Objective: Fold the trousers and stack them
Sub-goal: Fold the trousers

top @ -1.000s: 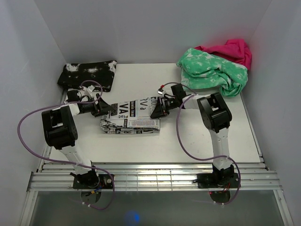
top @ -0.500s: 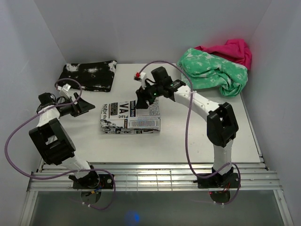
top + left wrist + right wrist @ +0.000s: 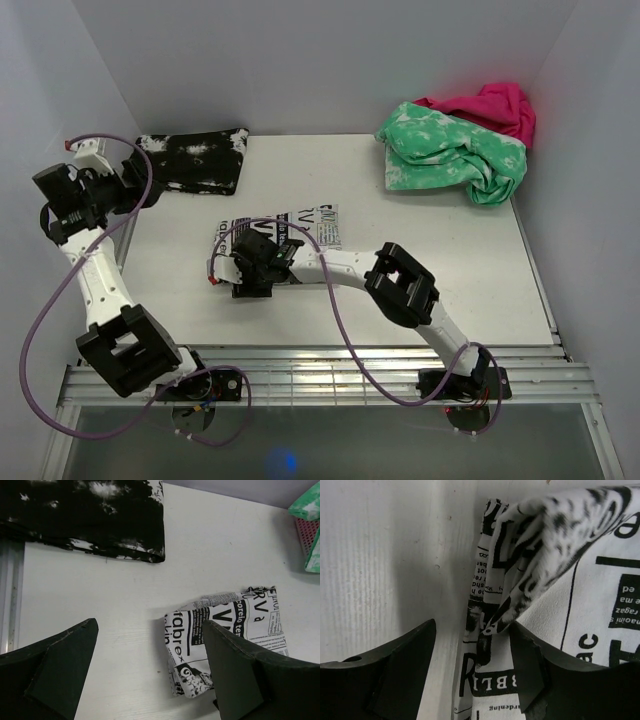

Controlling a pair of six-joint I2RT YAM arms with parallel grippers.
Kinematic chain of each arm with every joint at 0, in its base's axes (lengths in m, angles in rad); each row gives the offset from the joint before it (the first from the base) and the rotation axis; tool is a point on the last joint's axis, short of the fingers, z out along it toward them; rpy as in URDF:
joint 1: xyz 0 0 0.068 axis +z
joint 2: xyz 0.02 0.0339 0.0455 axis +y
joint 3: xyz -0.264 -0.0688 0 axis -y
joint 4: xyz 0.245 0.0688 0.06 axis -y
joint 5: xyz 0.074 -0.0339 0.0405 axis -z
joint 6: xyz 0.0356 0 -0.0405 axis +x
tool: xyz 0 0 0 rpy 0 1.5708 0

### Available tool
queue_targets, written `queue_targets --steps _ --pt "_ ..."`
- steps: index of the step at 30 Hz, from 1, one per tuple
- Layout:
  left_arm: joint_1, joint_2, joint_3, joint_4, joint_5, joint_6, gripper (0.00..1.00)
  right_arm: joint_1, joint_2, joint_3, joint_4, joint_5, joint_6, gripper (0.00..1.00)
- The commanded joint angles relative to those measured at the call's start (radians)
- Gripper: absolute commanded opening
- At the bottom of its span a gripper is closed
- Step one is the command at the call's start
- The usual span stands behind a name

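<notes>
The trousers [image 3: 312,226], white with black newspaper print, lie folded into a small rectangle mid-table; they also show in the left wrist view [image 3: 226,630]. My right gripper [image 3: 243,276] is low at their near-left corner. In its wrist view the right gripper [image 3: 472,625] stands open around the folded edge [image 3: 490,605]. One finger is over bare table and the other [image 3: 540,670] is against the cloth under a raised flap. My left gripper [image 3: 130,190] is lifted high at the far left. It is wide open [image 3: 150,625] and empty, well clear of the trousers.
A black white-speckled folded garment [image 3: 190,160] lies at the back left, close beside the left gripper, and shows again in the left wrist view [image 3: 85,515]. A green-and-white garment [image 3: 450,152] and a pink one [image 3: 492,105] are heaped at the back right. White walls enclose the table.
The right arm swung from the trousers' far right edge round to their near-left corner, jaws opening. The left arm rose and pulled back to the far left.
</notes>
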Motion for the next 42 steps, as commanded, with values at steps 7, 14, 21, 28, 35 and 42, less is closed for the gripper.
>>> queue_targets --steps 7,14,21,28,35,42 --pt "0.044 -0.004 -0.17 -0.082 0.16 0.008 0.96 0.035 0.088 0.034 0.137 0.203 -0.094 0.58" --pt "0.044 0.011 -0.247 -0.088 0.185 0.062 0.88 0.012 0.072 -0.024 0.159 0.209 -0.054 0.08" --pt "0.044 0.04 -0.423 -0.036 0.332 -0.025 0.98 -0.045 -0.032 0.011 0.133 0.049 0.06 0.08" --pt "0.01 0.057 -0.526 0.211 0.356 -0.284 0.98 -0.079 -0.038 0.048 0.128 -0.011 0.11 0.08" --pt "-0.037 0.155 -0.609 0.358 0.304 -0.448 0.98 -0.1 -0.04 0.068 0.126 -0.047 0.13 0.08" --pt "-0.143 0.174 -0.62 0.513 0.197 -0.576 0.98 -0.105 -0.044 0.088 0.11 -0.078 0.129 0.08"
